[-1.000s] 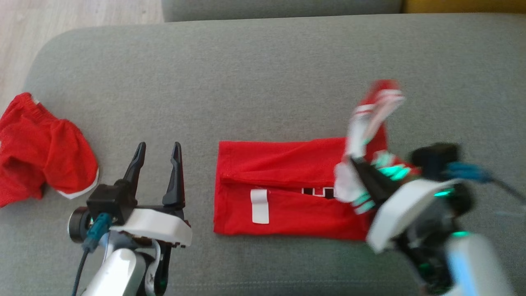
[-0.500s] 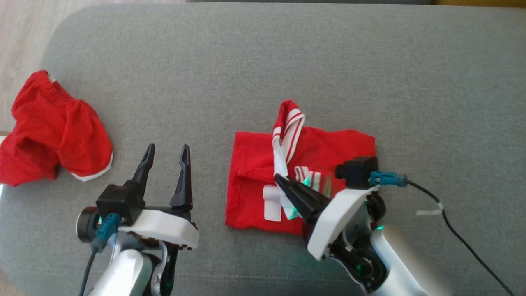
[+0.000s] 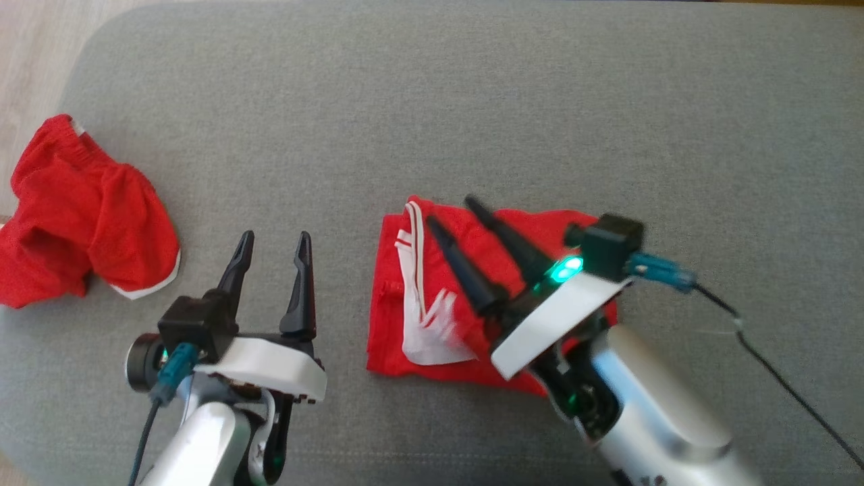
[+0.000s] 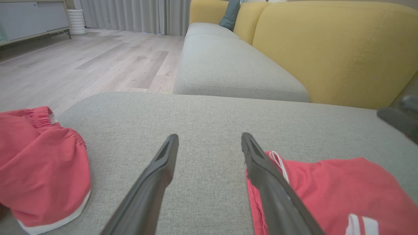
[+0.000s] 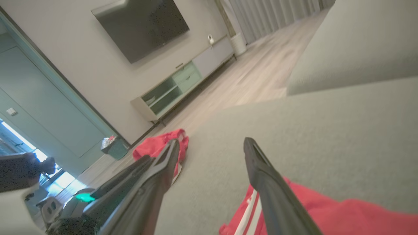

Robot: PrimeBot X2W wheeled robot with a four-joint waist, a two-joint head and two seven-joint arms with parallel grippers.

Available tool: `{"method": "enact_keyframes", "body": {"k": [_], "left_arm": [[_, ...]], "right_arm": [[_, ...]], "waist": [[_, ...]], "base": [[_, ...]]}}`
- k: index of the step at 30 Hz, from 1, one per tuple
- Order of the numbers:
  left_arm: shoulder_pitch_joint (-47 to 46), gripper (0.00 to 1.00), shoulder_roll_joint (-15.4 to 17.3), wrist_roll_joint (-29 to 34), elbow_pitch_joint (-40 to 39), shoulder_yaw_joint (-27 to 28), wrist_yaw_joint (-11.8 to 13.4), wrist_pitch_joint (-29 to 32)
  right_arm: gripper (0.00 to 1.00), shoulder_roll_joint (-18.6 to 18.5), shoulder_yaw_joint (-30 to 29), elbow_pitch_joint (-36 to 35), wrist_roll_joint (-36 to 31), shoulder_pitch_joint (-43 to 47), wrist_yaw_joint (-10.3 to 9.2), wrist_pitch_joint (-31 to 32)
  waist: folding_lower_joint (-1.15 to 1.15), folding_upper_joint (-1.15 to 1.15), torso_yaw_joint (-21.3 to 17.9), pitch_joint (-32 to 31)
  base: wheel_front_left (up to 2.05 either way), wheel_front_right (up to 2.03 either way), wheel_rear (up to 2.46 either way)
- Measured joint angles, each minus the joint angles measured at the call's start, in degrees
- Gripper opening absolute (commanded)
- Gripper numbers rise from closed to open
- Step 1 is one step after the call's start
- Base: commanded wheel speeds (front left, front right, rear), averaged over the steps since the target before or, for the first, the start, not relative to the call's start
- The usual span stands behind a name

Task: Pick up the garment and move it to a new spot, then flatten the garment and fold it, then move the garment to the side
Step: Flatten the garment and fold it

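Note:
The garment (image 3: 388, 317) is a red shirt lying folded on the grey sofa seat (image 3: 472, 101), with a white-striped part (image 3: 422, 324) resting on its left half. My right gripper (image 3: 449, 210) hovers open just over it, fingers pointing up-left and holding nothing. The right wrist view has those open fingers (image 5: 211, 141) above the red cloth (image 5: 326, 215). My left gripper (image 3: 277, 235) stands open and empty to the left of the garment. In the left wrist view it (image 4: 209, 135) is over bare cushion with the garment (image 4: 326, 189) beside its right finger.
A second red piece, crumpled shorts with a white hem (image 3: 81, 216), lies at the seat's left edge. Wooden floor (image 3: 27, 54) lies beyond that edge. A yellow backrest (image 4: 326, 49) rises behind the seat. A black cable (image 3: 776, 378) trails from my right wrist.
My right gripper carried the striped end leftward across the garment, then opened and let it drop on the left half. The left gripper stayed put; the camera shifted slightly.

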Motion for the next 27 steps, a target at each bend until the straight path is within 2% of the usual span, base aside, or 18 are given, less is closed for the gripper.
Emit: {"method": "enact_keyframes", "body": {"k": [5, 9, 12, 17, 21, 27], "left_arm": [[0.0, 1.0, 0.1, 0.0, 0.0, 0.0, 0.0, 0.0], [0.1, 1.0, 0.3, 0.0, -0.1, 0.1, 0.3, 0.0], [0.2, 1.0, 0.5, 0.0, -0.2, 0.2, 0.6, 0.0], [0.6, 1.0, 1.1, -0.6, -0.5, 0.4, 1.0, 0.0], [2.4, 1.0, 2.0, -0.6, -0.8, 1.4, 1.6, 0.0], [5.0, 1.0, 3.3, -0.6, -1.3, 1.6, 2.1, 0.3]], "right_arm": [[1.0, -0.6, -7.0, -2.2, -7.0, -0.3, 0.0, -3.1], [1.0, -4.8, -16.3, -4.6, -12.0, 1.2, 0.0, -2.9], [1.0, -7.7, -24.6, -6.7, -14.7, 5.3, 0.0, -1.9], [1.0, -7.7, -35.2, -10.9, -17.8, 14.9, 0.0, 0.2], [1.0, -6.8, -38.5, -14.6, -19.8, 19.6, 0.0, 2.0], [1.0, -4.8, -38.8, -18.6, -21.2, 24.1, 0.0, 4.3]], "waist": [[0.0, 0.0, -0.7, -0.4], [0.0, 0.0, -1.3, -0.9], [0.0, 0.0, -1.7, -1.4], [0.0, 0.0, -2.5, -2.6], [0.0, 0.0, -3.0, -4.1], [0.0, 0.0, -3.7, -7.2]], "base": [[0.0, 0.0, 0.0], [0.0, 0.0, 0.0], [0.0, 0.0, 0.0], [0.0, 0.0, 0.0], [0.0, 0.0, 0.0], [0.0, 0.0, 0.0]]}}
